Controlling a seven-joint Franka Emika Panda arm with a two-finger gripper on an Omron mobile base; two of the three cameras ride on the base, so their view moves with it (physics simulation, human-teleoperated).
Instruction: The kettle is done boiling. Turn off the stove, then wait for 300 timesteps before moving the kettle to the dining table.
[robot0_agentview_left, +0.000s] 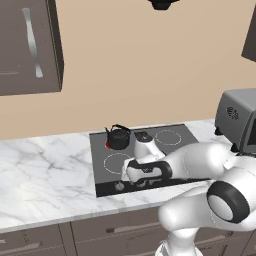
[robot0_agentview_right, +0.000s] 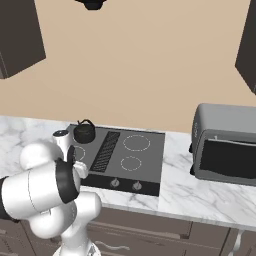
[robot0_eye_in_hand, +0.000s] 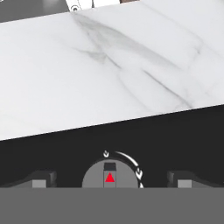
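Hand view: open gripper (robot0_eye_in_hand: 110, 181) straddles a stove (robot0_agentview_left: 175, 147) knob (robot0_eye_in_hand: 110, 175), fingers wide apart; closing squarely on its centre before twisting should cut the burner glowing under the kettle (robot0_agentview_left: 118, 137), rear left.

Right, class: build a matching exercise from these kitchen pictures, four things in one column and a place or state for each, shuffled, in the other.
Things:
1. kettle
2. toaster oven
3. knob
4. cabinet

Places or states:
A. between the fingertips, red triangle on it
B. on the wall, top left, left base view
C. on the stove's back left burner, red glow beneath
D. on the counter, right of the stove

Pairs: 1-C, 2-D, 3-A, 4-B
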